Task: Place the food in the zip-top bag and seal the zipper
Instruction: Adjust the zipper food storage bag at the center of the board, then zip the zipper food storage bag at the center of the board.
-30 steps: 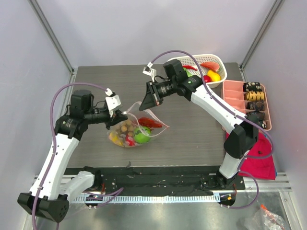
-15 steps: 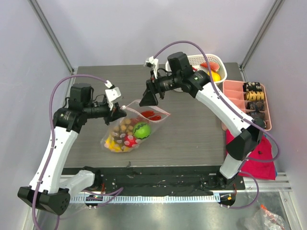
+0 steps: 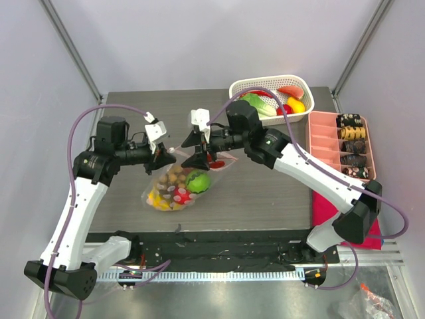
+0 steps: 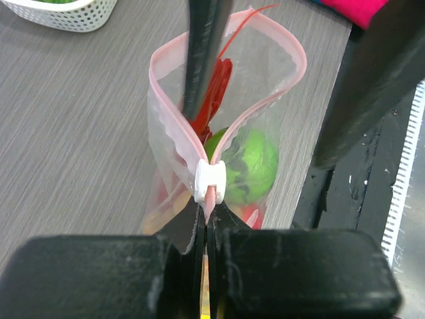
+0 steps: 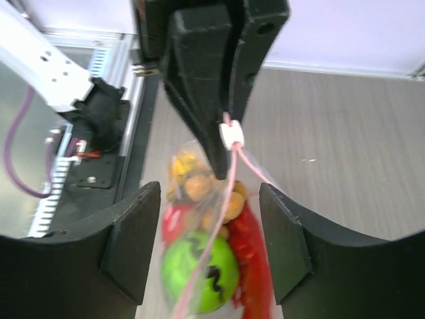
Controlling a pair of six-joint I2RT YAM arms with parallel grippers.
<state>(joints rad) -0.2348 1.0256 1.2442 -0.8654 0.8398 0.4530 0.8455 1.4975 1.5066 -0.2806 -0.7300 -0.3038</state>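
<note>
Grey table (image 3: pixel 265 193), zip-top bag (image 3: pixel 174 189) with food (image 3: pixel 196 181) inside.
Left gripper (image 3: pixel 166 154) clamps tight on the zipper (image 4: pixel 174 113) end; right gripper (image 3: pixel 193 150) stands wide open at the bag's mouth.

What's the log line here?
left pincer: shut on zipper end | right pincer: open at zip-top bag mouth | zipper: unsealed | food: in bag

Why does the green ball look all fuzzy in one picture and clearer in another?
Right wrist view: the green fruit looks soft and blurred, probably from the camera moving. Left wrist view: it shows clearer through the zip-top bag, behind the sharp white slider. Top view: small, evenly lit.
</note>
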